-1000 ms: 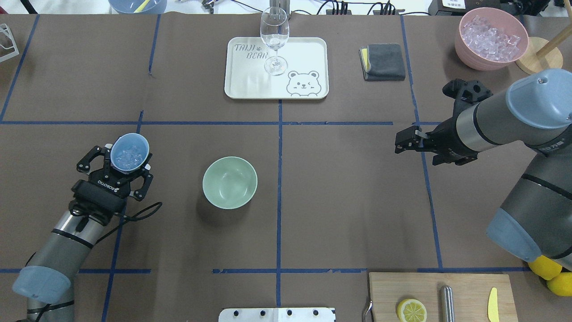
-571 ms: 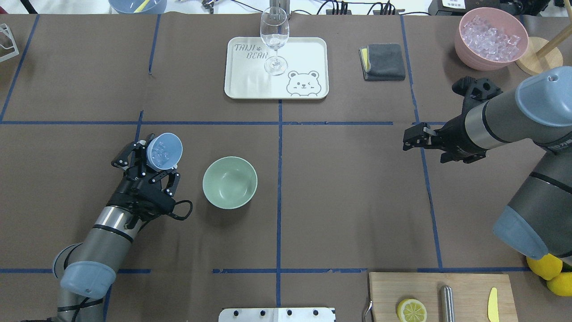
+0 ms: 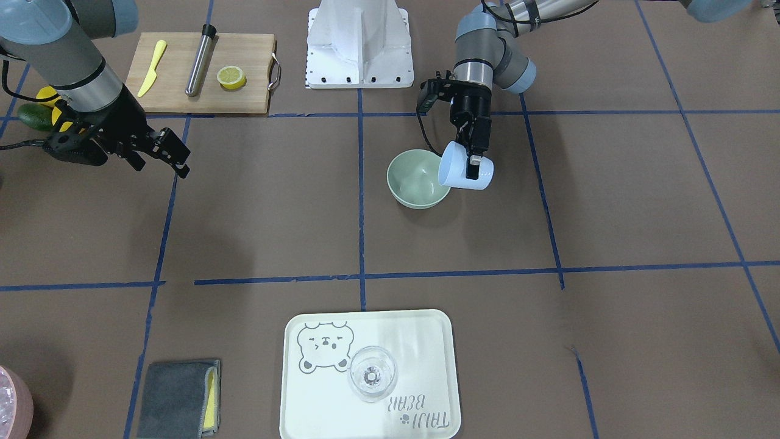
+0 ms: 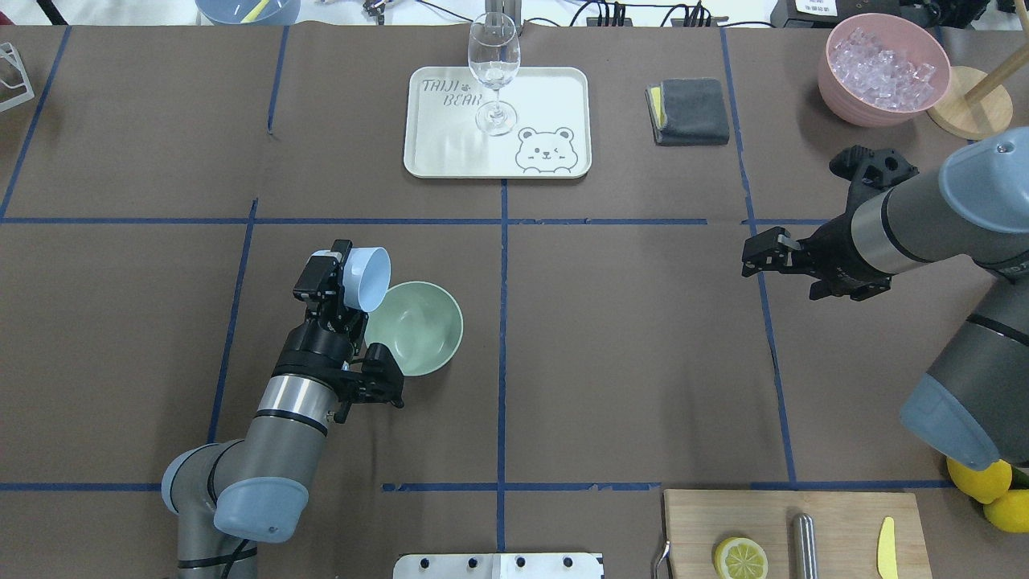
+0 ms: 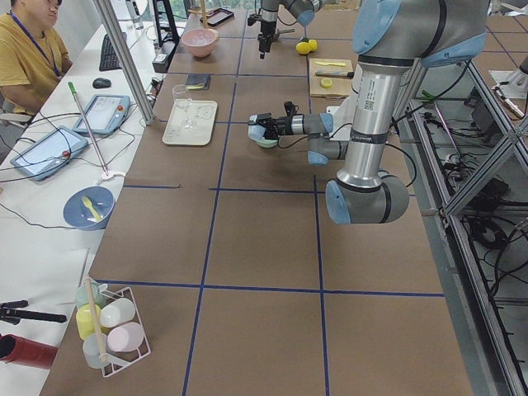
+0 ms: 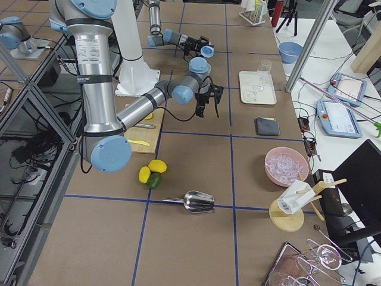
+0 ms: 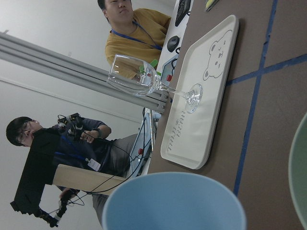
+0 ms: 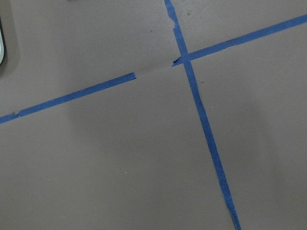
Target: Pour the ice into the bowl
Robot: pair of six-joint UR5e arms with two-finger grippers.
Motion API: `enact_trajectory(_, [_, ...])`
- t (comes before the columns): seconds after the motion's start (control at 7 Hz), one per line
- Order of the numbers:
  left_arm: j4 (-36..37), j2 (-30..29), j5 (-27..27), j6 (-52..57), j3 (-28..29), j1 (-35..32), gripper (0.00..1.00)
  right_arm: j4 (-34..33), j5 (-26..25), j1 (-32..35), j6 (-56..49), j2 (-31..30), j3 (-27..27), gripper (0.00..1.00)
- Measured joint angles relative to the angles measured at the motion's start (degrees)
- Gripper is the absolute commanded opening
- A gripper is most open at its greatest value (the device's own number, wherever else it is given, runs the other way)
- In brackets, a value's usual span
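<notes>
My left gripper point(image 4: 352, 277) is shut on a light blue cup point(image 4: 368, 277). The cup is tipped on its side, its mouth over the far-left rim of the sage-green bowl point(image 4: 418, 330). The front view shows the same: the cup point(image 3: 463, 174) lies sideways at the edge of the bowl point(image 3: 414, 180), with a finger point(image 3: 473, 160) on its wall. The ice is hidden inside the cup, and I see none in the bowl. The cup's rim point(image 7: 175, 203) fills the bottom of the left wrist view. My right gripper point(image 4: 760, 256) is open and empty, above the table far to the right.
A white bear tray point(image 4: 555, 96) with a wine glass point(image 4: 494, 72) stands at the back middle, a grey cloth point(image 4: 690, 111) to its right. A pink bowl of ice cubes point(image 4: 883, 68) is at the back right. A cutting board point(image 4: 796, 535) with a lemon half lies front right.
My left arm has swung right to the bowl and tipped the cup from upright onto its side, so the ice in it no longer shows. My right gripper has drawn back to the right.
</notes>
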Motion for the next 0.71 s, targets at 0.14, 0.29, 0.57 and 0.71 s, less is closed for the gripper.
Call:
enact_trajectory(0.14, [0.32, -0.26, 1.42, 8.01, 0.24, 0.54, 0.00, 0.00, 0.07, -0.03, 0.22, -0.50, -0.09, 1.00])
enact_trajectory(0.29, [0.41, -0.52, 2.59, 17.34, -0.14, 1.14, 0.00, 0.00, 0.15, -0.08, 0.41, -0.89, -0.23, 1.00])
enact_trajectory(0.57, [0.46, -0.74, 3.36, 28.26, 0.12, 2.01, 0.00, -0.02, 0.30, -0.12, 0.59, -1.51, -0.44, 1.00])
enact_trajectory(0.71, [0.50, -0.71, 4.43, 32.07, 0.41, 2.49, 0.00, -0.04, 0.31, -0.11, 0.45, -2.22, -0.64, 1.00])
